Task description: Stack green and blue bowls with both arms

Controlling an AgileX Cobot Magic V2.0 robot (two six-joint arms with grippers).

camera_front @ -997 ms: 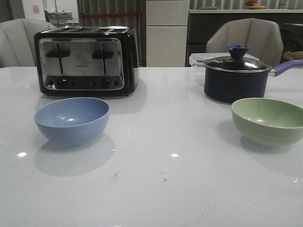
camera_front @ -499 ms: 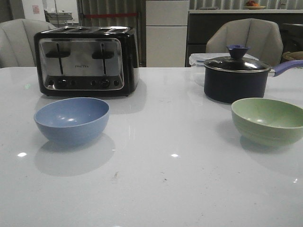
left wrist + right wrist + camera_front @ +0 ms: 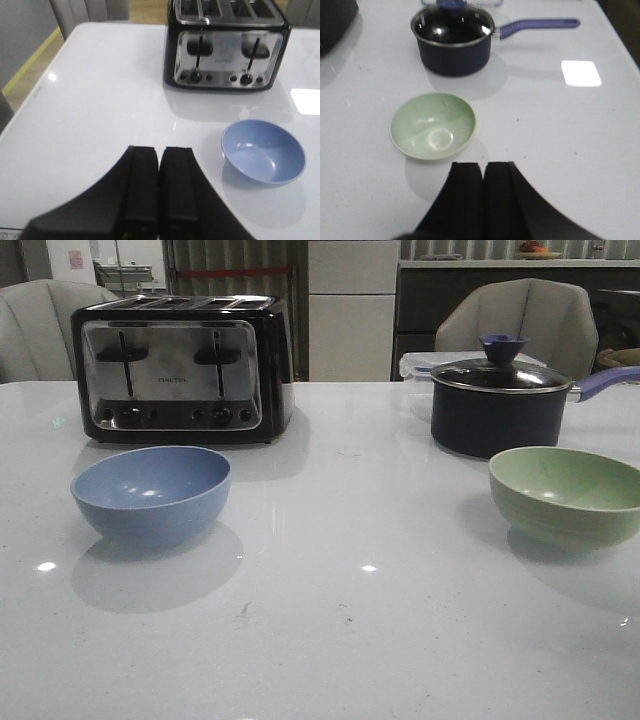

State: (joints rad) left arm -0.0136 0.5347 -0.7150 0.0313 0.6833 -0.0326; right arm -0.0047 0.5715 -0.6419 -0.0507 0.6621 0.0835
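The dusty blue bowl [image 3: 151,493] stands upright and empty on the white table at the left, in front of the toaster. It also shows in the left wrist view [image 3: 263,152]. The pale green bowl [image 3: 566,494] stands upright and empty at the right, in front of the saucepan, and shows in the right wrist view [image 3: 433,125]. My left gripper [image 3: 159,149] is shut and empty, above the table, apart from the blue bowl. My right gripper [image 3: 483,165] is shut and empty, above the table, just short of the green bowl. Neither arm shows in the front view.
A black and chrome toaster [image 3: 180,367] stands at the back left. A dark blue lidded saucepan [image 3: 498,405] with a long handle stands at the back right, a clear box [image 3: 420,365] behind it. Grey chairs stand behind the table [image 3: 360,570].
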